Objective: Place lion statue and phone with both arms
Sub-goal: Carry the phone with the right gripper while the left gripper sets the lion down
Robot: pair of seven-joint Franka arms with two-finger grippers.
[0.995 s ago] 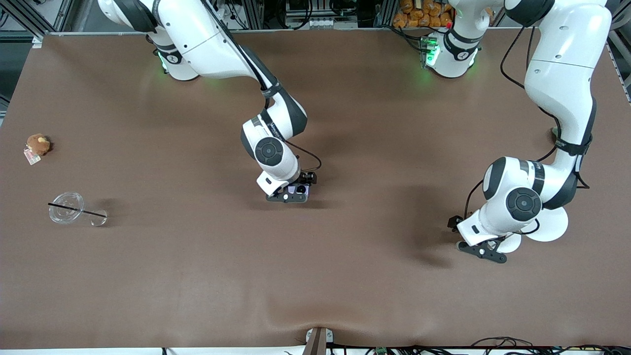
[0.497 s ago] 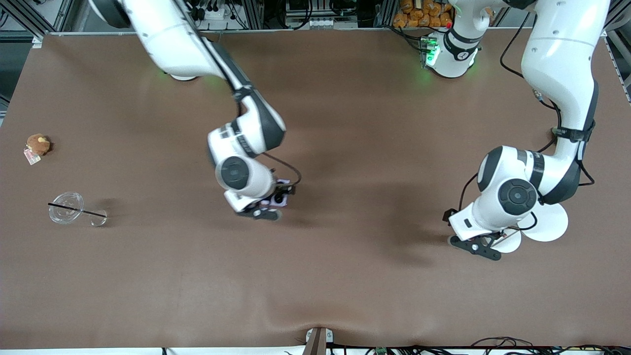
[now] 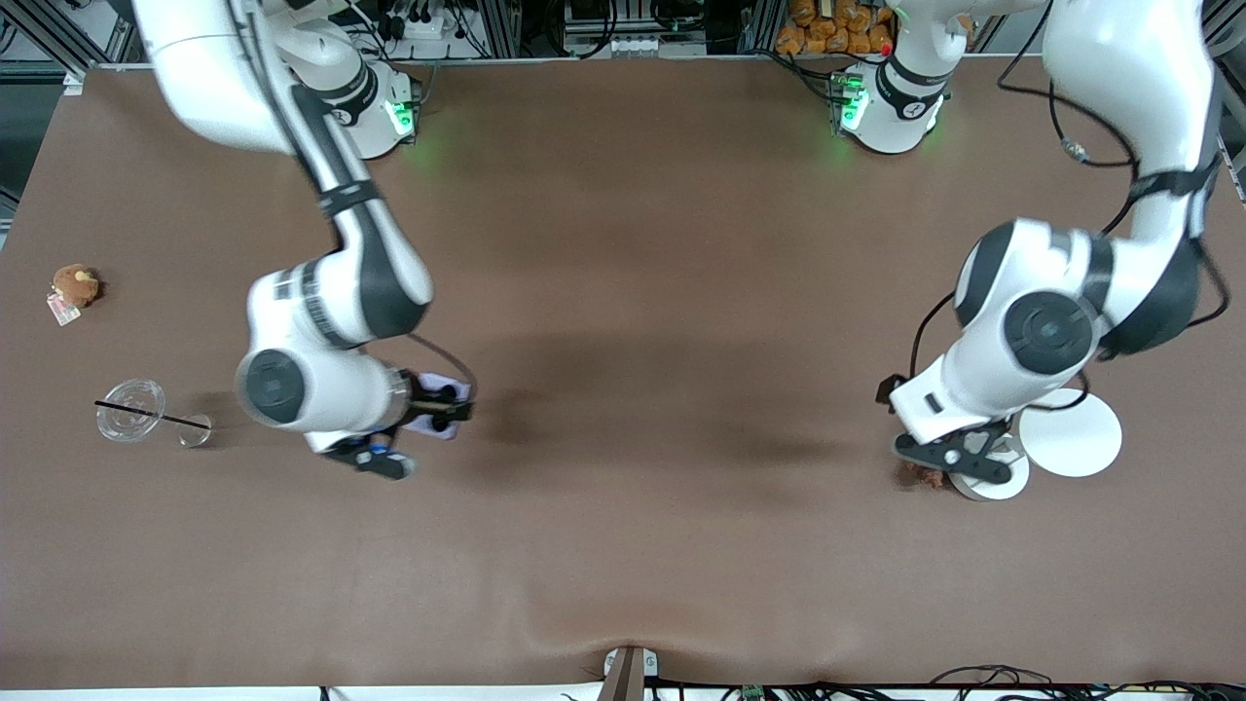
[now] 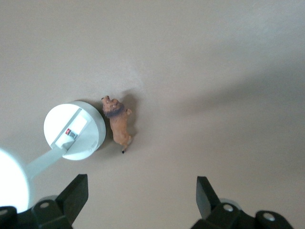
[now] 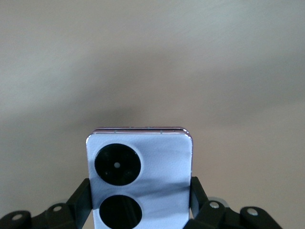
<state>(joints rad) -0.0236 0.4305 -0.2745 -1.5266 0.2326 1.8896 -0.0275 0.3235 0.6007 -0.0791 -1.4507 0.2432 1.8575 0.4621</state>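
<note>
Jaws of the right gripper (image 5: pixel 138 210) are clamped on the phone (image 5: pixel 139 177), one finger on each side edge. The phone is held up in the air, with its two black lenses showing. In the front view the phone (image 3: pixel 435 407) is seen over bare table (image 3: pixel 623 545), toward the right arm's end. A clear cup (image 3: pixel 129 410) with a black straw is lying on the table toward that same end, and a small brown plush toy (image 3: pixel 75 284) is lying farther from the front camera than the cup.

Jaws of the left gripper (image 4: pixel 140 200) are spread wide and nothing is held in them. The left gripper (image 3: pixel 949 465) is hung over the lion (image 4: pixel 118 123). The lion is lying on the table, toward the left arm's end. The lion is touching a round white disc (image 4: pixel 74 130), or is just beside it. Only a bit of the lion (image 3: pixel 920 475) is seen in the front view, under the gripper. A flat white round piece (image 3: pixel 1071 440) is lying beside the disc (image 3: pixel 1003 479), closer to the table's end.
</note>
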